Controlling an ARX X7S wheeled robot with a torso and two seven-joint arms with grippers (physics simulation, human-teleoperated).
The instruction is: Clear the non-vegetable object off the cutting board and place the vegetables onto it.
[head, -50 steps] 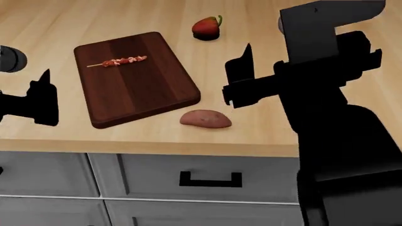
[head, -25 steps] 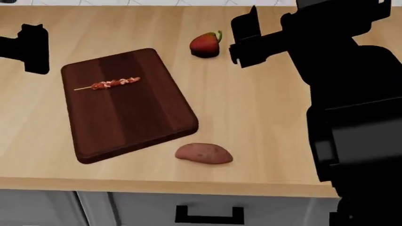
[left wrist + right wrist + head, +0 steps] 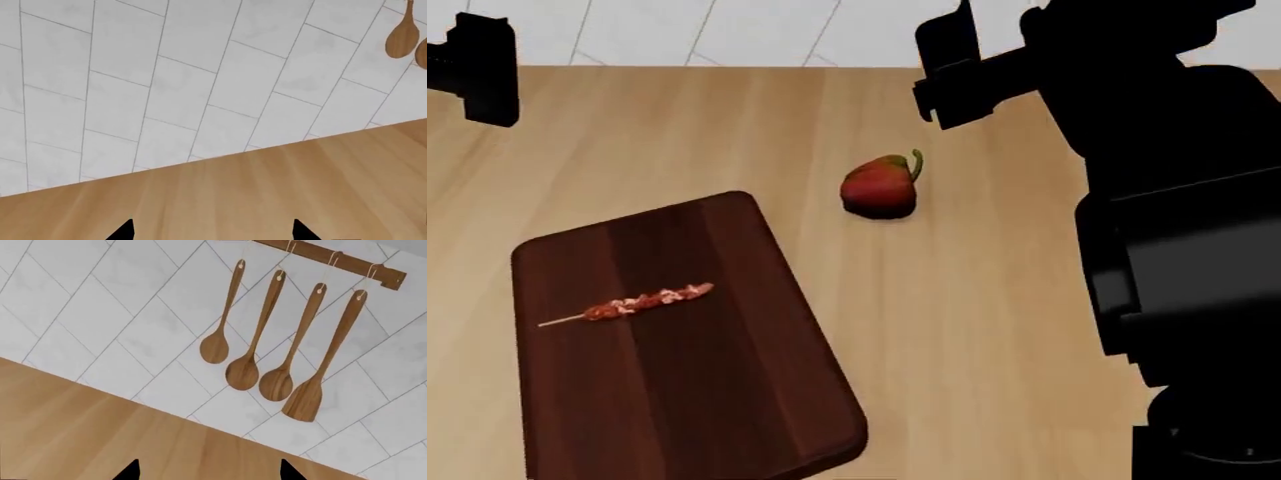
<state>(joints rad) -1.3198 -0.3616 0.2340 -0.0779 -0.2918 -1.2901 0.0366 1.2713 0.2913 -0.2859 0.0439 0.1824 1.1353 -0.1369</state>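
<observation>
In the head view the dark reddish-brown cutting board (image 3: 734,400) lies at the lower left. On it rests the non-vegetable object (image 3: 641,301), a thin orange-red strip on a pale skewer. The red bell pepper (image 3: 881,187) with a green stem stands on the countertop beyond the board's far right corner. The tuber is out of view. My left gripper (image 3: 478,55) hovers at the far left near the back wall. My right gripper (image 3: 954,65) hovers behind the pepper. Both wrist views show wide-apart fingertips (image 3: 124,231) (image 3: 131,471) with nothing between them, facing countertop and wall.
The light wood countertop (image 3: 988,330) runs back to a white tiled wall (image 3: 774,30). Several wooden spoons (image 3: 267,340) hang from a rail on that wall. My right arm's black bulk (image 3: 1174,250) fills the right side of the head view.
The head view has shifted forward: board, skewer and pepper slid down the picture, and the tuber and counter front edge dropped out of view. Both grippers stay raised near the back wall.
</observation>
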